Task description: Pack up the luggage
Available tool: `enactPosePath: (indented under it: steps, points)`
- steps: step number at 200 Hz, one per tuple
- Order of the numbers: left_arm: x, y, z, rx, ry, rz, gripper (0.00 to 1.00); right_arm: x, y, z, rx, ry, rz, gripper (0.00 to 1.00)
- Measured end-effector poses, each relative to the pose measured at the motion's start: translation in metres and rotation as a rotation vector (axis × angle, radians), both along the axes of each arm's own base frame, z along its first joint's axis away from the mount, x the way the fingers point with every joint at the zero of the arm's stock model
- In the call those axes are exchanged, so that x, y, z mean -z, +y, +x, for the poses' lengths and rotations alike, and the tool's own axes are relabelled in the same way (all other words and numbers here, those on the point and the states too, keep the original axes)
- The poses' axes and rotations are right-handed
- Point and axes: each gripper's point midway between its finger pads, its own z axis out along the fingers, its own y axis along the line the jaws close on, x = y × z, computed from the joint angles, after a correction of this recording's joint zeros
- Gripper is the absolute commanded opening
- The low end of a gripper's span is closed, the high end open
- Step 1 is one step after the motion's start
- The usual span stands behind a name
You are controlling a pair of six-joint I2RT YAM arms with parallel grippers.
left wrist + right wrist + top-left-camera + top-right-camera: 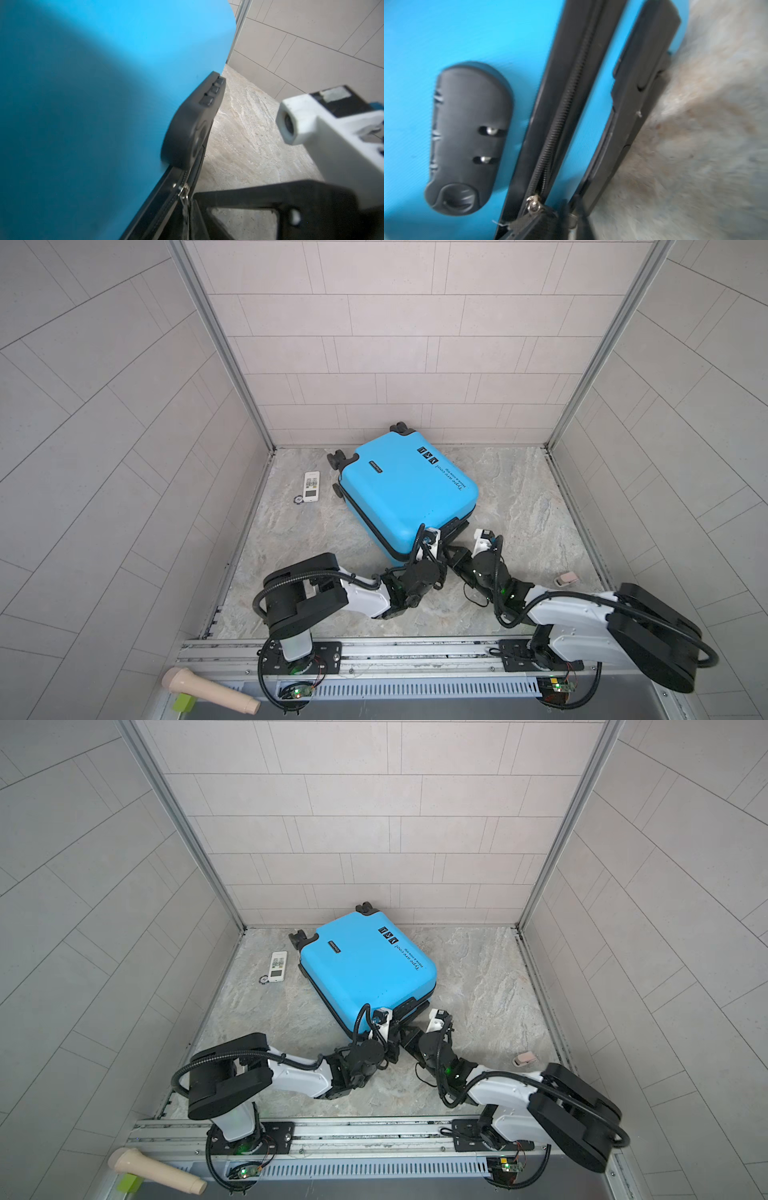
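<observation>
The luggage (405, 493) lies flat mid-scene, wheels (336, 458) far, and its near-right end's zipper pull (534, 204) touches both pincers: the left gripper (436, 545) is clenched, while I cannot tell the right gripper's (453, 551) hold.

Left arm (365, 598) & right arm (569, 605): white shells on mid links, chunky rounded blk housings (648, 635) at the shoulder end, blk joints w/ green LEDs (503, 590) nr the wrists, blk corrugated cable (357, 581) along each. Each base has a blk plate (328, 655) w/ screws, plus a small circuit board (297, 691) w/ green light & thin red/blk wires. White cam mounts (482, 540) at the wrists.
</observation>
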Motion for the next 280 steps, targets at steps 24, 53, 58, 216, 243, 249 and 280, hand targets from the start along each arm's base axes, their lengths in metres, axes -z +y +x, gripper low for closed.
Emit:
enactPosePath:
  steps: [24,53,58,216,243,249,280]
  points:
    - [-0.003,0.001,-0.012,0.048,0.006,-0.028,0.00,-0.031,-0.020,-0.001,-0.001,-0.046,-0.043,0.50]
    - [-0.011,0.006,-0.027,0.093,0.002,-0.063,0.00,-0.042,-0.045,-0.007,0.014,-0.066,-0.090,0.57]
    - [-0.013,0.007,-0.028,0.098,0.001,-0.071,0.00,-0.040,-0.049,-0.008,0.017,-0.059,-0.104,0.59]
    - [-0.077,0.071,-0.057,-0.033,0.142,-0.282,0.52,-0.043,-0.048,-0.026,-0.429,-0.149,-0.407,0.53]
    - [-0.077,0.092,-0.061,-0.148,0.260,-0.390,0.52,-0.034,-0.033,-0.045,-0.473,-0.259,-0.457,0.54]
    - [-0.072,0.095,-0.062,-0.174,0.286,-0.402,0.52,-0.030,-0.029,-0.049,-0.482,-0.274,-0.470,0.54]
    - [-0.053,0.104,-0.076,-0.261,0.388,-0.468,0.52,-0.013,-0.019,-0.050,-0.492,-0.315,-0.552,0.52]
